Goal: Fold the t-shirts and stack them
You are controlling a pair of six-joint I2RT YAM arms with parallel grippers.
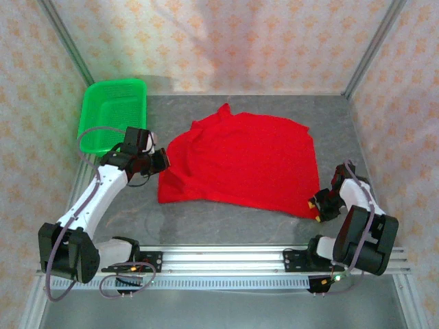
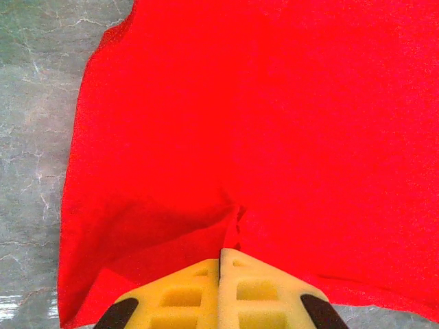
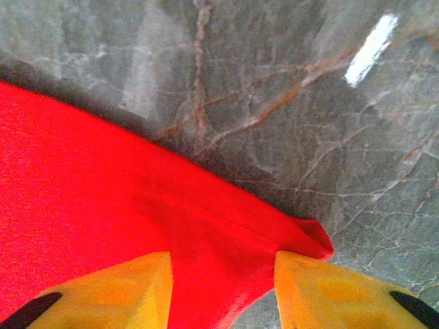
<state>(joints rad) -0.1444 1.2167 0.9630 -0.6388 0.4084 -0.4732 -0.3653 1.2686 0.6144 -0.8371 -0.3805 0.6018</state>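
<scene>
red t-shirt [image 1: 240,161] spread on the tabletop [image 1: 226,223]
left tool [image 2: 221,259] pinched tight on its edge; right tool [image 3: 223,274] gaping, fingers astride the near corner.

Marble table [image 1: 226,226]: red t-shirt [image 1: 243,164], green basket [image 1: 115,83]

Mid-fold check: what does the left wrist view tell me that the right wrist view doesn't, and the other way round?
Left wrist: the left hand is shut, its fingers pinching a puckered fold of the red t-shirt. Right wrist: the right hand is open, its fingers straddling the shirt's turned-over corner without clamping it. Both: red cloth lying on the grey marbled table.
</scene>
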